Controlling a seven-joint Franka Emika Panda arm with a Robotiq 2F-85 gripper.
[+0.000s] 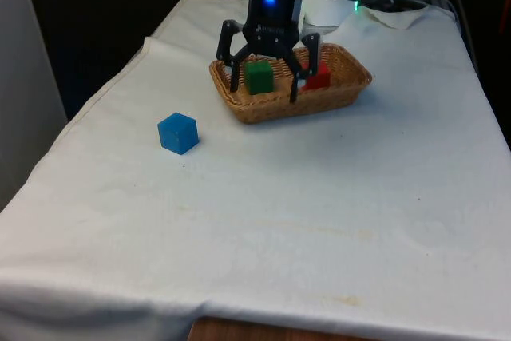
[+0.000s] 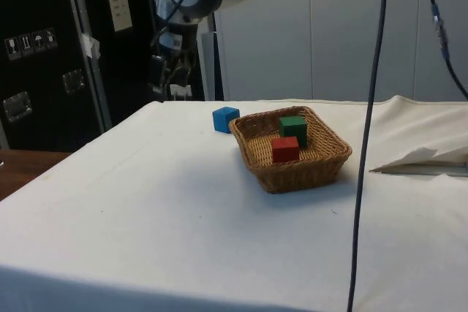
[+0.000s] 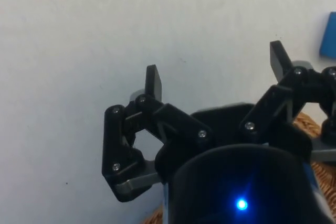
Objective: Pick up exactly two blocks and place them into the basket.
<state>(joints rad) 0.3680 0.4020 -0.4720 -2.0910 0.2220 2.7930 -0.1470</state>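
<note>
The basket [image 1: 335, 95] is a rectangular wicker tray, light brown, standing on the white-clothed worktop [image 1: 319, 213] in the upper centre of the front view. Inside it lie a green block [image 1: 259, 77] and a red block [image 1: 318, 78], near each other. A blue block [image 1: 178, 132] sits on the cloth at centre left of the front view, apart from the basket. The gripper [image 1: 266, 79] hangs above the cloth on the basket's near side in the front view. Its fingers [image 3: 153, 82] are spread wide, holding nothing and touching nothing.
</note>
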